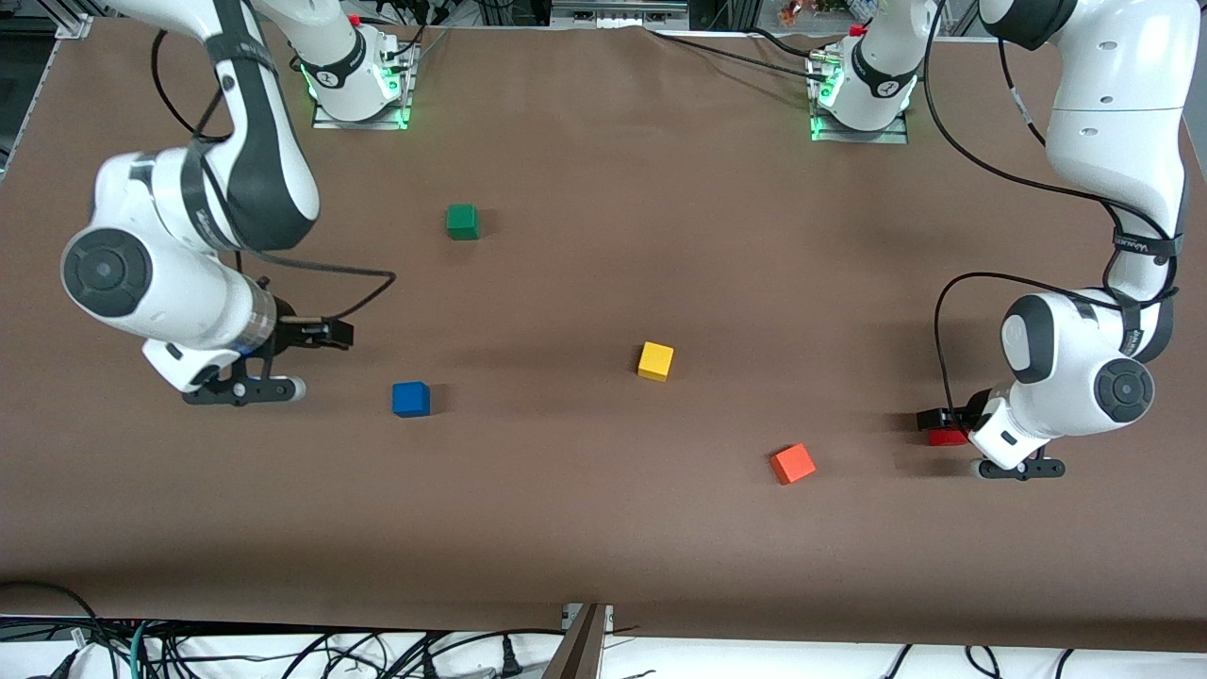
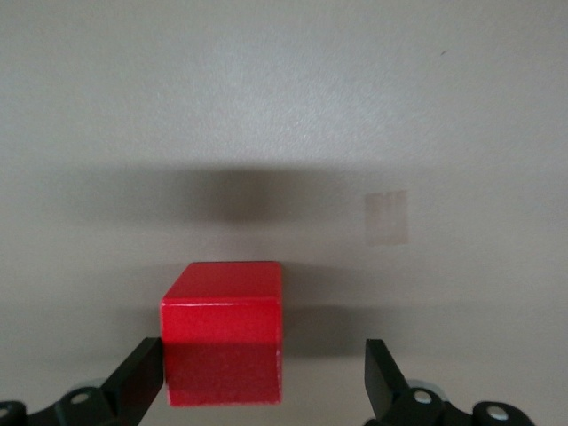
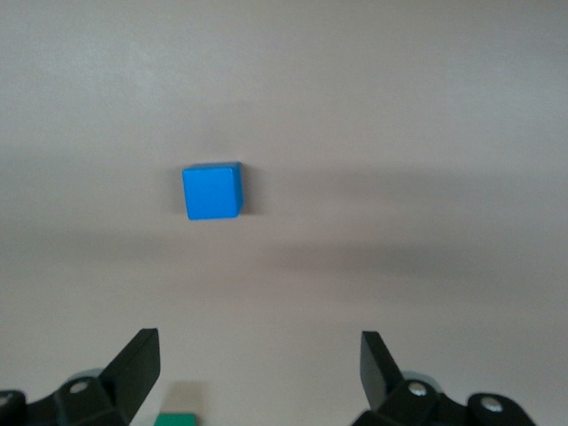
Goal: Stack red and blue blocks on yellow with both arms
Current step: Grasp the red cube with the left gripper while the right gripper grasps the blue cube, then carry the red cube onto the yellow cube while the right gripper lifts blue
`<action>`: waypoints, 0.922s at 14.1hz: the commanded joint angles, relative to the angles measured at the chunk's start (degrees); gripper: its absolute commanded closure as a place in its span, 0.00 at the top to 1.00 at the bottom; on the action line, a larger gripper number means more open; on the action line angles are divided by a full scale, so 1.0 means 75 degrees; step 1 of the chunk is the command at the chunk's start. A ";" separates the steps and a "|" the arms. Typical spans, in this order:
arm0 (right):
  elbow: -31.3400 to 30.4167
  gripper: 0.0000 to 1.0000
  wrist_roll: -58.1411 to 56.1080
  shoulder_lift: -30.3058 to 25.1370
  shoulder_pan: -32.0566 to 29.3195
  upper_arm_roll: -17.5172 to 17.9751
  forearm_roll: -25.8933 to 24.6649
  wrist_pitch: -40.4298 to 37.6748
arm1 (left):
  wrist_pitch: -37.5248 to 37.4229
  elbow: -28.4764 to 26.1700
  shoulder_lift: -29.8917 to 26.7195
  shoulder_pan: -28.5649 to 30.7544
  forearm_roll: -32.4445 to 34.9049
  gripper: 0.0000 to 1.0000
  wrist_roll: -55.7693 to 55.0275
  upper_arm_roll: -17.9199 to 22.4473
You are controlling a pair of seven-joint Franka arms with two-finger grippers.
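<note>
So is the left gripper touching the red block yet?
Cannot tell. In the left wrist view the red block sits between the open left gripper, hard against one finger, clear of the other.

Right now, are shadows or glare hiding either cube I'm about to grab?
Left wrist view: a soft shadow band crosses the table and darkens the lower face of the red block, edges still sharp. Right wrist view: the blue block is evenly lit, only faint shadow bands nearby. Front view: no glare on the table; the left arm partly hides the red block.
</note>
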 commanded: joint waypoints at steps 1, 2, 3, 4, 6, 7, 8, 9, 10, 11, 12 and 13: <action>0.0202 1.00 -0.0156 0.0538 -0.0015 0.0033 0.0205 0.0359 | 0.0128 -0.0189 -0.0093 0.0176 0.0049 1.00 0.0392 -0.0008; 0.0202 1.00 -0.0145 0.0783 0.0032 0.0126 0.0205 0.0464 | 0.0128 -0.0212 -0.0081 0.0188 0.0049 1.00 0.0415 -0.0008; 0.0202 1.00 -0.0133 0.1053 0.0044 0.0336 0.0217 0.0801 | 0.0128 -0.0224 -0.0069 0.0223 0.0038 0.94 0.0415 -0.0008; 0.0179 1.00 -0.0098 0.1264 0.0044 0.0489 0.0298 0.1257 | 0.0128 -0.0236 -0.0069 0.0223 0.0037 0.70 0.0415 -0.0008; 0.0155 1.00 -0.0133 0.1639 0.0044 0.0537 0.0602 0.1811 | 0.0093 -0.0224 -0.0081 0.0223 0.0037 0.28 0.0415 -0.0032; 0.0144 1.00 -0.0144 0.1815 0.0044 0.0549 0.0731 0.2033 | 0.0058 -0.0201 -0.0104 0.0212 -0.0021 0.13 0.0392 -0.0055; 0.0121 1.00 -0.0156 0.1956 0.0055 0.0549 0.0756 0.2267 | 0.0012 -0.0143 -0.0151 0.0200 -0.0068 0.01 0.0322 -0.0079; 0.0085 1.00 -0.0168 0.2039 0.0055 0.0607 0.0756 0.2421 | -0.0035 -0.0084 -0.0221 0.0154 -0.0103 0.00 0.0287 -0.0125; 0.0027 1.00 -0.0249 0.2051 0.0055 0.0631 0.0768 0.2526 | -0.0094 -0.0061 -0.0372 0.0083 -0.0103 0.00 0.0205 -0.0218; -0.0055 0.99 -0.0262 0.2086 0.0055 0.0631 0.0768 0.2597 | -0.0117 -0.0014 -0.0513 0.0025 -0.0103 0.00 0.0019 -0.0405; -0.0148 0.98 -0.0262 0.2098 0.0055 0.0643 0.0768 0.2702 | -0.0222 0.0079 -0.0619 -0.0045 -0.0092 0.00 -0.0192 -0.0604; -0.0312 0.92 -0.0273 0.2098 0.0044 0.0643 0.0768 0.2866 | -0.0478 0.0277 -0.0678 -0.0174 -0.0091 0.00 -0.0438 -0.0780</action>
